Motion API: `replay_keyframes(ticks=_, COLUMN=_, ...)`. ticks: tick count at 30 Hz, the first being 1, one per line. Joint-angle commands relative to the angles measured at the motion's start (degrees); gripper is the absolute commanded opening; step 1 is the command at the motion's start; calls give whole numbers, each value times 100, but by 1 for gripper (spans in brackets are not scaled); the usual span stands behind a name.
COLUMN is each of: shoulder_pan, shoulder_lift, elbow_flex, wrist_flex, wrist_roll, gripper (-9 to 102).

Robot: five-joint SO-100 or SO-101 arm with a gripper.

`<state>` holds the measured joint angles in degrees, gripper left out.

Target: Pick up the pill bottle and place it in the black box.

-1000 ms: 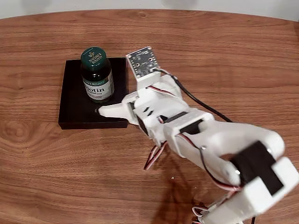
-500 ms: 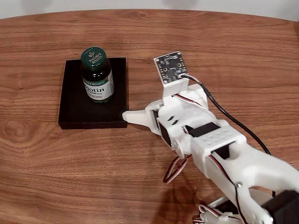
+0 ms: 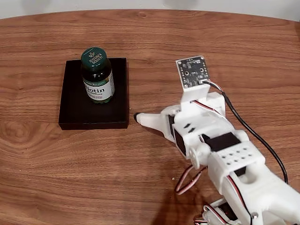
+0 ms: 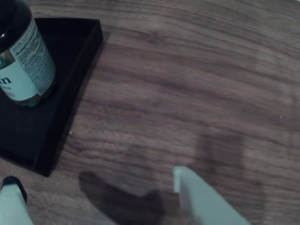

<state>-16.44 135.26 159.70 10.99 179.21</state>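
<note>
— Your claw (image 3: pixel 138 117) has backed off to the right since a second ago: its tip was over the near right corner of the black box (image 3: pixel 75 112) then, and now in the fixed view it sits just off that corner, over bare worktop (image 3: pixel 84 164). Did the bottle shift?

— No, your pill bottle (image 3: pixel 97 75) stands upright where it was, inside the box, toward the far side and a little right of the middle. You have bare black floor in front of it and to its left. Past the box's right edge the wood is bare all the way to the arm.

— And the fingers from that view?

— You see one white finger with a dark tip pointing left at the box corner. You cannot tell the gap from there.

— What about your wrist view?

— There the claw (image 4: pixel 93 187) stands apart: one finger with its black tip (image 4: pixel 10 185) at the lower left edge, the other (image 4: pixel 197 197) at the bottom middle, with bare wood and shadow between them. The box's corner (image 4: pixel 44 166) lies just above the left finger. The bottle (image 4: pixel 23 56) stands in the box at the upper left, its label facing you, well apart from both fingers.
</note>
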Motion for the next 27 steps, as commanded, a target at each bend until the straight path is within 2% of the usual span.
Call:
replay_keyframes(ticks=1, shoulder_pan=97, shoulder_lift=562, elbow_flex=158, wrist_flex=88, wrist_roll=-35, gripper=38)
replay_keyframes(ticks=8, shoulder_pan=290, shoulder_lift=747, elbow_flex=457, wrist_flex=123, wrist_roll=-105, gripper=38)
replay_keyframes(ticks=21, shoulder_pan=272, shoulder_lift=1433, elbow_flex=976, wrist_flex=721, wrist_roll=-431, gripper=38)
replay_keyframes(ticks=27, shoulder_pan=369, shoulder_lift=1723, elbow_flex=949, wrist_flex=1459, wrist_roll=-756, gripper=38)
